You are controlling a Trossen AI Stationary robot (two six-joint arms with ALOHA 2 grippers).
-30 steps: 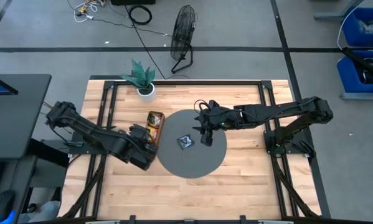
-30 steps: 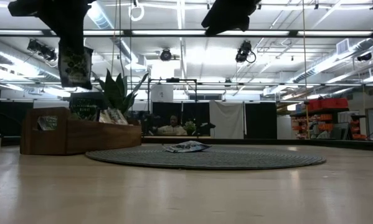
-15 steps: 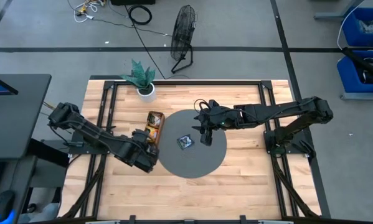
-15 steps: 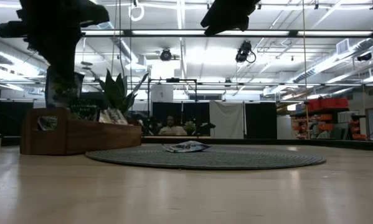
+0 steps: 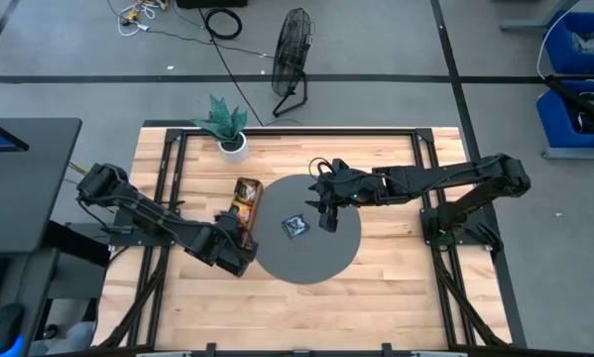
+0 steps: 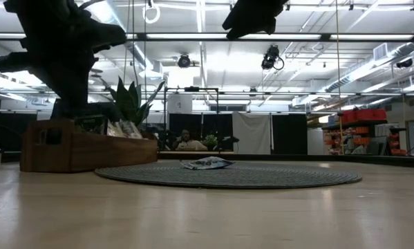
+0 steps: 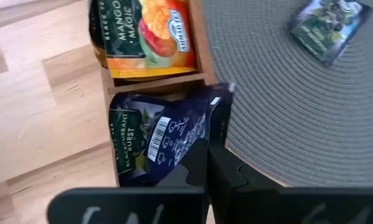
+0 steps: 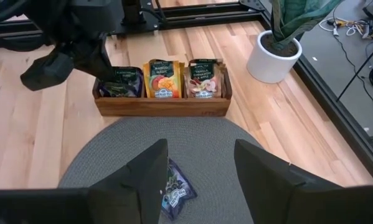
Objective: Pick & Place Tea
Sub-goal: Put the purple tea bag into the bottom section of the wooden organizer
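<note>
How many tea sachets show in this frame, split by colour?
Dark blue-black: 2, the tray sachet in the wooden tray and the mat sachet on the round mat
Yellow-orange sachet: 1
Pale sachet: 1
Total: 4 showing; others may stand hidden behind those in the tray.

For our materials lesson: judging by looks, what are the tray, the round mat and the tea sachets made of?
Tray: apparently wood, brown with a matt finish.
Round mat: seemingly woven cord or fibre, grey, in concentric ribs.
Tea sachets, like the loose one: probably printed foil or coated paper, slightly glossy and crinkled.
</note>
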